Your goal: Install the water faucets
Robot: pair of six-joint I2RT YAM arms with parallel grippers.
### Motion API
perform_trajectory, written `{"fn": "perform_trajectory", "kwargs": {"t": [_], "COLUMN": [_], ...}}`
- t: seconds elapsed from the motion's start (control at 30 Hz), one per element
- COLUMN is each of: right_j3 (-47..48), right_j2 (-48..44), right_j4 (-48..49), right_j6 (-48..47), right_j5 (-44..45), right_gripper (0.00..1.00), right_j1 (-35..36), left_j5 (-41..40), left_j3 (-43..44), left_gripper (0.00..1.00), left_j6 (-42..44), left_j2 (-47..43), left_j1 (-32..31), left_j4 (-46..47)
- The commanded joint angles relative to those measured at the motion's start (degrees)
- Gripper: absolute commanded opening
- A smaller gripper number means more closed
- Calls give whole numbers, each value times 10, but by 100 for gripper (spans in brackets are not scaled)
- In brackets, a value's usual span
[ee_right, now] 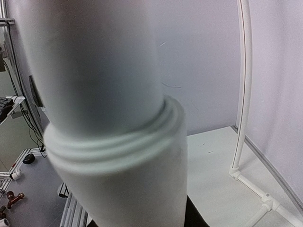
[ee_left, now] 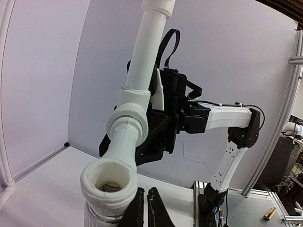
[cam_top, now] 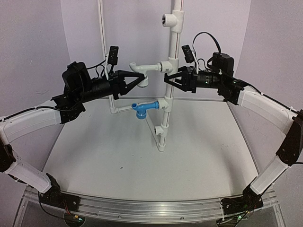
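The white faucet point(cam_top: 142, 70) sticks out leftward from a T-fitting point(cam_top: 166, 65) on the upright white pipe point(cam_top: 176, 33). The blue faucet point(cam_top: 143, 108) sits in a lower fitting point(cam_top: 163, 104), spout down. My left gripper point(cam_top: 141, 79) is at the white faucet's spout; in the left wrist view its fingers point(ee_left: 138, 210) are pressed together just right of the round spout mouth point(ee_left: 106, 182), holding nothing. My right gripper point(cam_top: 167, 78) straddles the upright pipe below the upper fitting. The pipe point(ee_right: 118, 142) fills the right wrist view, with dark fingers point(ee_right: 196, 220) beside it.
The pipe stand has a foot on the table point(cam_top: 161, 144) and a thin white frame tube behind point(cam_top: 102, 38). Another T-fitting point(cam_top: 171, 19) is at the pipe's top. Lilac walls point(cam_top: 33, 47) close in the back and sides.
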Motion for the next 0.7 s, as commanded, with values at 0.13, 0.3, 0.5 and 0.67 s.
{"fn": "perform_trajectory", "kwargs": {"t": [0.13,0.3,0.5,0.67], "right_j3": [-9,-11,-13,-16], "right_j2": [-9,-10,-10,-13], "right_j4": [-67,-67,-67,-67], "right_j6": [105,102,104,105], "right_j5": [-18,-20,-26,-27], "right_gripper": [0,0,0,0], "right_j1": [-3,-3,-2,-3], "left_j5": [-16,-32,-62,-23], "left_j3": [13,31,102,151], "left_gripper": [30,44,70,83], "left_j6": [80,137,237,293], "left_j2": [-16,-53,-35,1], "left_j1": [22,22,23,23], "left_j4": [-99,-179,-305,-343]}}
